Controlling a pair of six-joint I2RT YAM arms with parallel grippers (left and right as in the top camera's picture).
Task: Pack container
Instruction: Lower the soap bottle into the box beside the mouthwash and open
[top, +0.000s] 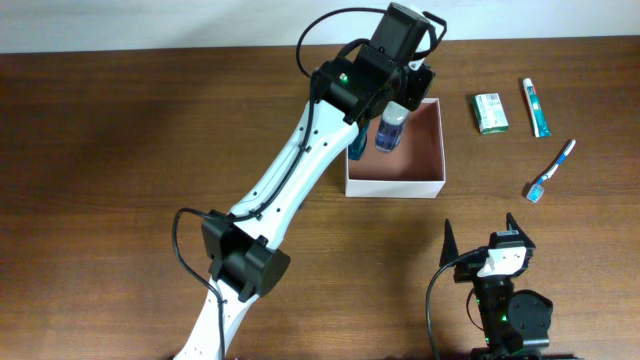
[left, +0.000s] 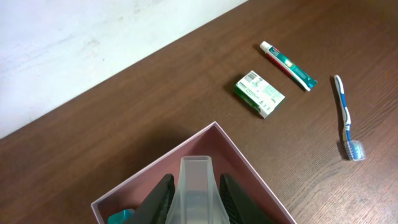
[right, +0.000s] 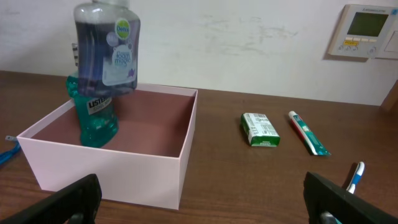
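Observation:
The container (top: 425, 185) is a square white box with a pinkish inside, at the table's middle back; it also shows in the right wrist view (right: 112, 168) and the left wrist view (left: 249, 168). My left gripper (top: 395, 105) is shut on a blue-purple hand soap bottle (top: 390, 131) and holds it above the container's left part (right: 107, 50). Its clear cap (left: 198, 186) sits between the fingers. A teal mouthwash bottle (right: 96, 115) stands inside the container at its left. My right gripper (top: 487, 240) is open and empty near the front edge.
To the right of the container lie a green-and-white carton (top: 489, 112), a toothpaste tube (top: 536, 106) and a blue-and-white toothbrush (top: 551, 171). A wall panel (right: 367, 31) hangs at the back right.

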